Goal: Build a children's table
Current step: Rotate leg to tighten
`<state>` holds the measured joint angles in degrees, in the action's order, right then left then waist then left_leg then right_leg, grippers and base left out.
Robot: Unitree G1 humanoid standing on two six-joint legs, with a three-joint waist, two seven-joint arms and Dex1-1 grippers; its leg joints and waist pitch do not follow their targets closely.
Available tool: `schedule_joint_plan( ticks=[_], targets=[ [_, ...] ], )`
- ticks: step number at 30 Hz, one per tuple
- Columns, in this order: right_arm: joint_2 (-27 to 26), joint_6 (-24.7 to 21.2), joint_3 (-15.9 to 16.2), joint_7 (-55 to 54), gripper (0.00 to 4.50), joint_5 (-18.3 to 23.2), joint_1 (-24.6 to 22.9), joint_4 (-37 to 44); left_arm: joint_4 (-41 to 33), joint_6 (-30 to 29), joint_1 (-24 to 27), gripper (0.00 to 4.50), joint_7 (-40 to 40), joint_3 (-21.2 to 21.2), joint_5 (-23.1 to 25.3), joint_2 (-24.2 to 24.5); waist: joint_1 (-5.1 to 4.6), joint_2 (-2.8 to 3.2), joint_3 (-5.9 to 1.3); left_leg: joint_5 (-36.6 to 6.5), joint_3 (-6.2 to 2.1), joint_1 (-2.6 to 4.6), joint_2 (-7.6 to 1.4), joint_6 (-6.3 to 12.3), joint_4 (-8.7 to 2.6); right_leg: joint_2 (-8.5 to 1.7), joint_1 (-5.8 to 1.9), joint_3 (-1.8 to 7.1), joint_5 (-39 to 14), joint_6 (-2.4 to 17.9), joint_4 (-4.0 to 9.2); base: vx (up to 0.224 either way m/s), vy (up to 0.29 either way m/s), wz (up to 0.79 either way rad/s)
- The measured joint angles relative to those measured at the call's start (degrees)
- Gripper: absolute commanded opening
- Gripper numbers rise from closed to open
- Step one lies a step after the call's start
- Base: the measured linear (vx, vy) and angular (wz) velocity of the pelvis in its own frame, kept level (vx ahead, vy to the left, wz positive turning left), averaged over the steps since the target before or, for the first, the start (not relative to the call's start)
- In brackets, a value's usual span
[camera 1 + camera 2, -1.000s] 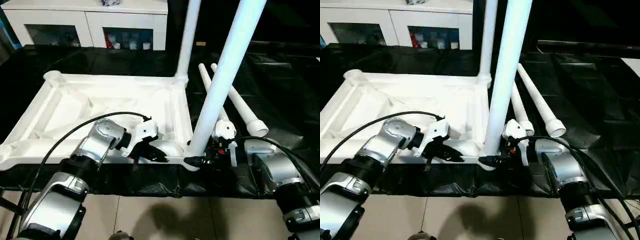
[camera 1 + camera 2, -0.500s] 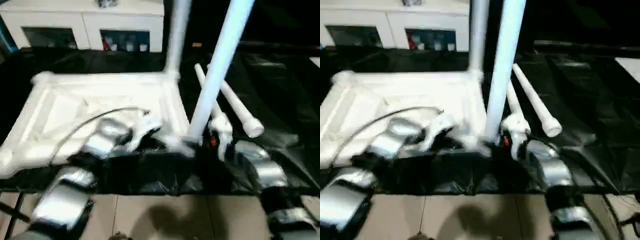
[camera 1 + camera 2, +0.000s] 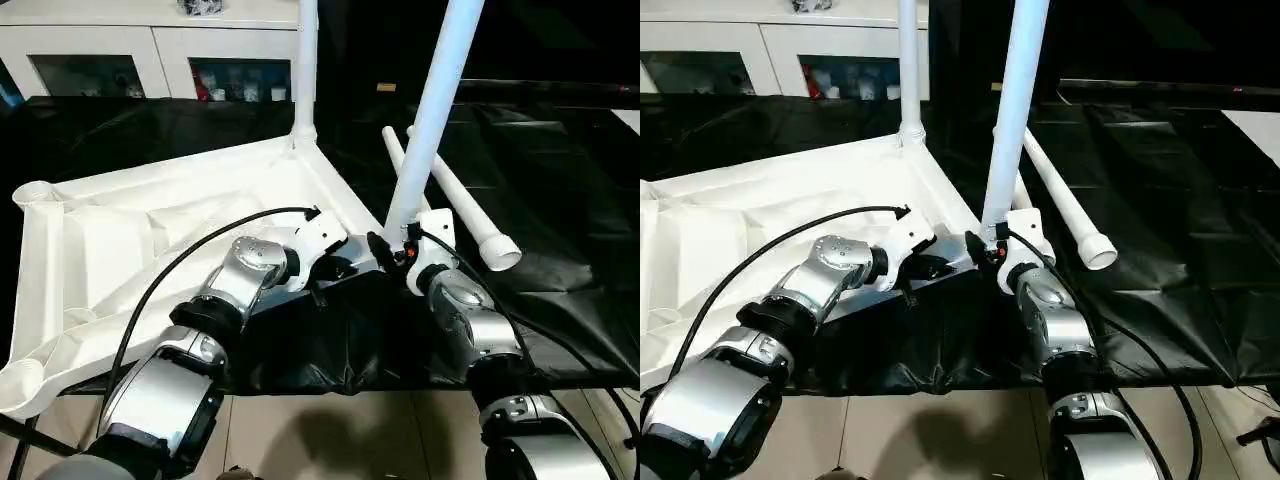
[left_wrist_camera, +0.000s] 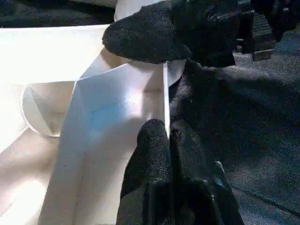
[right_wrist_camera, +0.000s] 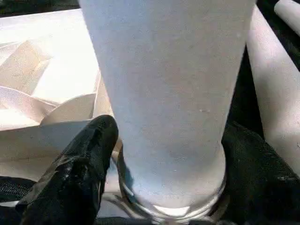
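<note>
The children's table (image 3: 150, 230) has swung round on the black tabletop (image 3: 560, 200). Its corner with the near leg now points right, at 3 o'clock. The left end effector (image 4: 168, 131) is pinched tight on the thin rim. The right end effector (image 5: 168, 154) hugs the bottom of the near leg (image 3: 435, 100). Two spare legs (image 3: 460, 205) wait at 3 o'clock, so two corners are probably next.

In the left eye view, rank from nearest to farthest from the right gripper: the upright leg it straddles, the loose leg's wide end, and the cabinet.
1. Upright white tube leg, between the right gripper fingers.
2. Loose white tapered leg's wide end, on the black cloth to its right.
3. White glass-door cabinet, far back left.
</note>
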<state>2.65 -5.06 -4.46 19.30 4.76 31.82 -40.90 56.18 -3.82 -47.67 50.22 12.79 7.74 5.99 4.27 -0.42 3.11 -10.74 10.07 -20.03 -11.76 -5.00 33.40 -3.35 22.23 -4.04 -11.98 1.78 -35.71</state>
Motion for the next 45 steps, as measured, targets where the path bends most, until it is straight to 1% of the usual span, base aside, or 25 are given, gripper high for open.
schedule_joint_plan(
  ticks=[3,4,5,6,9,11,14,16,17,20,21,23,26,28,31,33,34,36,38,39,40,41,42,43,45],
  targets=[
    [0.90,0.53,1.61,-0.01,3.81,-1.55,-0.66,0.72,0.69,0.86,-0.40,0.00,-0.13,0.18,0.03,-0.11,0.07,-0.01,0.01,0.00,0.00,-0.02,0.00,0.00,0.00,0.00,0.00,0.00,0.00,0.00,0.01,0.000,0.000,0.00],
    [1.66,0.07,2.43,0.00,3.81,-2.33,-1.90,2.74,1.02,1.35,-0.65,0.00,-0.59,0.53,0.12,-0.40,0.31,-0.01,0.01,0.00,0.00,-0.05,0.00,0.00,0.00,0.00,0.01,-0.01,0.00,0.00,0.04,0.000,0.000,0.00],
    [2.76,-0.71,3.26,0.37,3.81,-2.74,-4.47,6.67,1.18,1.95,-0.72,0.00,-0.71,0.79,0.47,-0.87,0.82,-0.02,0.04,0.00,0.01,-0.06,0.01,0.01,-0.07,0.00,0.00,-0.01,-0.01,-0.01,0.12,0.000,0.000,0.00],
    [2.99,-1.13,3.43,0.72,3.81,-2.92,-5.41,8.21,1.25,2.36,-0.73,0.00,-0.74,0.81,0.66,-0.85,0.85,-0.02,0.04,0.00,0.04,-0.05,0.01,0.02,-0.12,-0.01,0.00,0.01,-0.01,-0.01,0.14,0.000,0.000,0.00],
    [4.78,-4.13,4.89,1.75,3.81,-3.71,-9.23,14.94,2.26,3.17,-1.11,0.00,-1.29,0.86,0.93,-1.12,0.98,-0.02,0.04,0.02,0.05,-0.04,0.02,0.04,-0.14,-0.01,-0.02,0.01,0.00,-0.05,0.16,0.000,0.000,0.00],
    [6.35,-7.08,6.04,2.77,3.81,-4.56,-12.92,21.28,3.19,3.94,-1.43,0.00,-1.72,0.88,1.00,-1.26,1.04,-0.04,0.05,0.04,0.05,-0.01,0.02,0.06,-0.18,-0.01,-0.07,0.01,0.00,-0.09,0.20,0.000,0.000,0.00],
    [6.83,-10.71,9.46,5.16,3.81,-4.68,-16.93,27.59,4.08,4.56,-1.74,0.00,-3.87,0.86,1.09,-0.95,0.50,-0.13,0.11,0.04,0.05,-0.04,0.02,0.05,-0.23,-0.01,-0.10,0.02,0.15,-0.31,0.35,0.000,0.000,0.00],
    [6.67,-11.79,10.78,5.63,3.81,-4.74,-17.25,28.73,4.25,4.70,-1.85,0.00,-4.28,0.87,1.12,-1.06,0.49,-0.14,0.11,0.04,0.05,-0.02,0.02,0.05,-0.25,-0.01,-0.08,0.01,0.10,-0.51,0.44,0.000,0.000,0.00],
    [6.62,-12.36,11.84,5.85,3.81,-5.12,-17.95,30.08,4.25,5.15,-1.87,0.00,-4.36,0.86,1.12,-1.44,0.67,-0.15,0.12,0.04,0.06,-0.06,0.03,0.05,-0.27,-0.01,-0.02,0.03,0.13,-0.49,0.48,0.000,0.000,0.00],
    [6.61,-14.05,13.14,6.06,3.81,-5.20,-18.80,32.49,4.25,6.73,-1.81,0.00,-4.40,0.64,0.92,-1.96,1.04,-0.26,0.19,0.06,0.06,-0.25,0.03,0.09,-0.26,-0.01,0.01,0.03,0.20,-0.38,0.59,0.000,0.000,0.00],
    [6.63,-14.57,13.21,6.10,3.86,-5.18,-18.80,33.31,4.06,6.81,-1.78,0.44,-4.43,0.35,0.78,-2.04,1.01,-0.25,0.18,0.03,0.06,-0.37,0.04,0.14,-0.26,-0.03,0.05,0.04,0.20,-0.38,0.68,0.000,0.000,0.00],
    [6.69,-14.68,13.21,6.17,3.86,-5.17,-18.75,33.54,3.44,7.09,-1.59,0.55,-4.44,-0.55,0.16,-1.96,0.93,-0.26,0.19,0.14,0.09,-0.52,0.05,0.54,-0.23,-0.03,0.16,0.04,0.20,-0.38,0.70,0.000,0.000,0.00],
    [6.88,-16.08,14.06,6.51,3.86,-5.50,-18.61,33.51,-5.14,6.37,-0.78,0.72,-6.59,-2.78,-1.34,0.80,0.70,-0.44,0.27,0.16,0.09,-1.11,0.01,0.58,-0.11,-0.03,0.83,0.03,0.20,-0.37,0.48,0.000,0.000,0.00],
    [7.33,-16.79,14.08,6.96,3.86,-5.62,-18.62,33.51,-8.15,5.67,-0.92,0.92,-8.04,-4.02,-1.34,2.47,0.50,-0.45,0.27,0.15,0.12,-1.08,0.00,0.60,-0.09,-0.02,0.85,0.03,0.19,-0.35,0.43,0.000,0.000,0.00],
    [7.71,-17.42,14.16,7.33,3.86,-5.64,-18.60,33.63,-10.10,3.93,-0.53,0.92,-9.52,-4.80,-1.31,3.89,0.67,-0.71,0.41,0.15,0.14,-1.05,-0.01,0.59,-0.04,-0.02,0.83,0.04,0.19,-0.35,0.37,0.000,0.000,0.00],
    [7.82,-18.29,14.61,7.63,3.86,-5.65,-18.56,33.96,-13.90,0.61,0.69,0.92,-11.23,-6.17,-1.27,6.33,0.50,-1.04,0.61,0.15,0.13,-1.04,-0.07,0.57,0.09,-0.01,0.85,0.04,0.19,-0.35,0.23,0.000,0.000,0.00],
    [8.14,-18.57,14.93,7.95,3.86,-5.65,-18.57,34.15,-16.42,-1.08,1.64,0.92,-12.01,-7.14,-1.26,7.88,0.30,-1.07,0.63,0.15,0.13,-1.04,-0.08,0.56,0.14,-0.01,0.86,0.05,0.19,-0.35,0.18,0.000,0.000,0.00],
    [8.69,-18.90,15.24,8.63,3.86,-5.64,-18.46,34.05,-24.28,-6.49,4.95,0.92,-14.39,-10.00,0.97,13.23,-0.31,-1.07,0.63,0.15,0.15,-1.01,-0.08,0.55,0.15,-0.01,0.87,0.07,0.18,-0.34,0.09,0.000,0.000,0.00],
    [9.44,-19.29,15.16,8.72,3.86,-5.65,-18.43,33.91,-27.63,-9.93,6.25,0.92,-15.91,-13.05,2.67,16.67,-0.26,-1.10,0.65,0.17,0.14,-1.02,-0.08,0.48,0.17,0.00,0.87,0.06,0.16,-0.30,0.02,0.000,0.000,0.00],
    [9.17,-19.36,15.15,8.67,3.86,-5.63,-18.10,33.80,-31.80,-12.29,8.48,0.92,-16.39,-14.19,4.60,18.18,-0.22,-1.11,0.64,0.16,0.15,-0.98,-0.08,0.45,0.17,-0.01,0.85,0.08,0.16,-0.30,0.01,0.000,0.000,0.00],
    [8.96,-19.35,15.15,8.66,3.86,-5.61,-18.07,33.83,-33.75,-13.91,9.77,0.92,-16.82,-15.15,5.94,19.09,-0.26,-1.13,0.63,0.15,0.15,-0.96,-0.08,0.45,0.20,-0.01,0.82,0.09,0.16,-0.30,0.00,0.000,0.000,0.00],
    [8.97,-19.37,15.15,8.64,3.56,-5.61,-18.06,33.75,-34.34,-15.25,10.31,0.63,-16.99,-15.87,7.02,19.58,0.20,-1.22,0.66,0.14,0.12,-1.04,-0.08,0.37,0.24,-0.01,0.82,0.06,0.16,-0.31,-0.01,0.000,0.000,0.00],
    [8.51,-19.39,15.25,8.60,3.56,-5.58,-17.59,33.32,-36.27,-16.62,11.79,0.63,-17.25,-16.30,8.42,20.38,0.20,-1.22,0.66,0.09,0.15,-1.01,-0.08,0.25,0.23,-0.01,0.83,0.09,0.17,-0.31,-0.01,0.000,0.000,0.00],
    [7.55,-19.43,15.28,8.22,3.43,-5.55,-16.83,32.79,-39.63,-19.11,14.86,0.53,-18.03,-17.12,10.82,22.11,-0.09,-1.24,0.67,0.08,0.19,-0.96,-0.08,0.25,0.26,-0.02,0.83,0.17,0.18,-0.31,-0.08,0.000,0.000,0.00],
    [7.39,-19.47,15.08,7.85,3.34,-5.51,-16.04,31.80,-41.58,-22.17,17.24,0.45,-18.60,-18.64,13.19,23.77,-0.05,-1.55,0.73,0.15,0.16,-0.95,-0.08,0.14,0.25,-0.01,0.84,0.14,0.19,-0.32,-0.14,0.000,0.000,0.00]
  ],
)
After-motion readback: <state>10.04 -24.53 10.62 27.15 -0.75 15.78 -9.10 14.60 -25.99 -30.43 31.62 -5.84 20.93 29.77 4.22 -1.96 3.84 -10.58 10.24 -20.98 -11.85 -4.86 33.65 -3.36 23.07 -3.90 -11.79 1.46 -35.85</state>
